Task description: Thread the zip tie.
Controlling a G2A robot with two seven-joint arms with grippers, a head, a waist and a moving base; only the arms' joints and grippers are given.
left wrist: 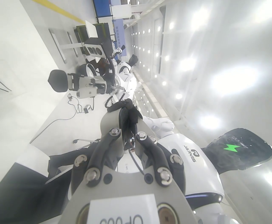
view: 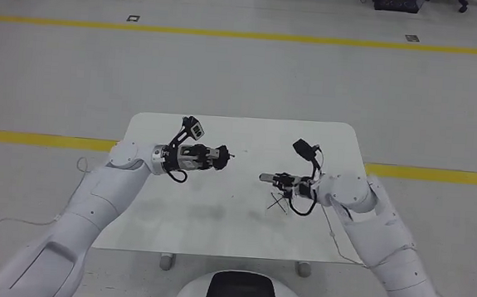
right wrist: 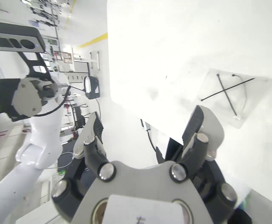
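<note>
1. Nearest the right wrist camera, the right gripper point(right wrist: 144, 125) holds its two ribbed fingers point(right wrist: 97, 127) spread wide apart, with nothing between them.
2. Beyond those fingers lies the white table point(view: 241, 224). On it is a small clear sheet point(right wrist: 212, 84) carrying the black zip ties point(right wrist: 225, 91). Two straight ties are crossed over each other like an X. A thinner curved strand lies just beside them and is too fine to identify.
3. From above, the zip ties rest on the robot's right half of the table, close to the right gripper and on the side nearer the robot. Neither gripper touches them.
4. In the left wrist view, the left gripper point(left wrist: 127, 110) has its dark fingers pressed together. From above, a tiny dark tip shows just past the fingertips. Whether anything is pinched there is not possible to tell.
5. From above, both grippers hang over the middle of the table, pointing toward each other, with a clear gap between them.
</note>
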